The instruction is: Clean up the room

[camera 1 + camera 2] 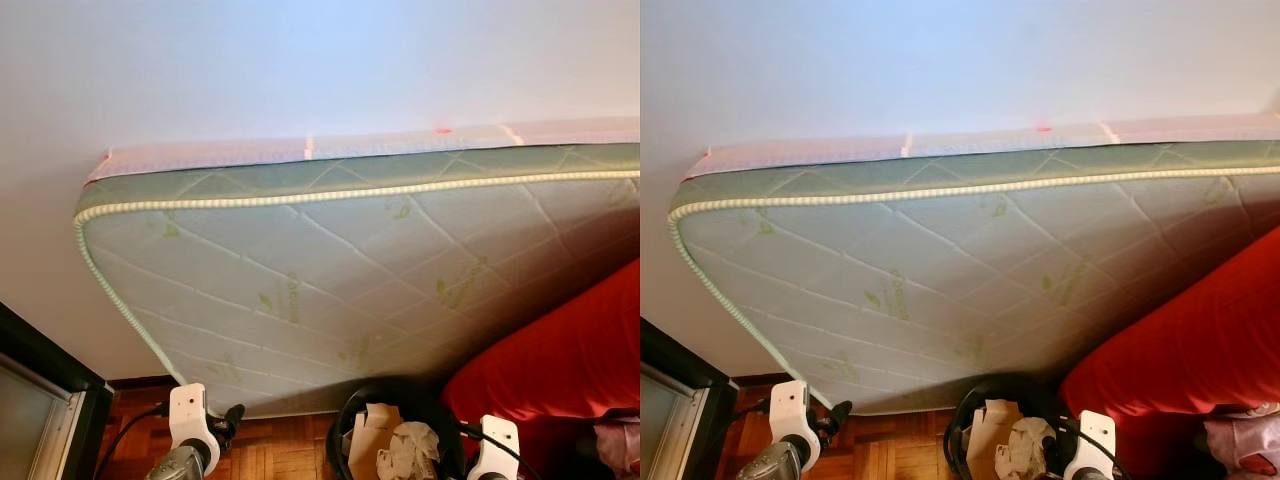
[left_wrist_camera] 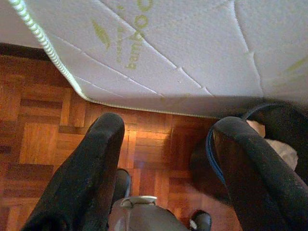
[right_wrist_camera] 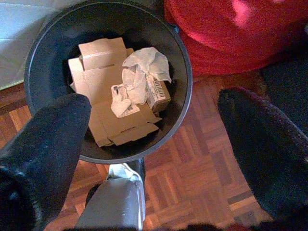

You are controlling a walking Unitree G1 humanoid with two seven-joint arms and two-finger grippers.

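Note:
A black round bin [image 3: 180, 62] stands on the parquet floor, holding flattened cardboard [image 3: 103, 82] and crumpled white paper [image 3: 144, 67]. In the eye views the bin [image 1: 345, 420] sits at the bottom centre, between my two wrists. My right gripper [image 3: 154, 101] hovers above the bin's mouth, open, with nothing between its fingers. My left gripper [image 2: 168, 126] is open too and hangs over bare parquet [image 2: 43, 125] beside the bin, near the lower corner of the mattress [image 2: 192, 43].
A large quilted white and green mattress [image 1: 330, 280] leans on its side against the white wall. A red cushion or beanbag [image 1: 560, 360] lies right of the bin, with a pink item [image 1: 620, 440] beside it. A dark door frame [image 1: 40, 390] stands at far left.

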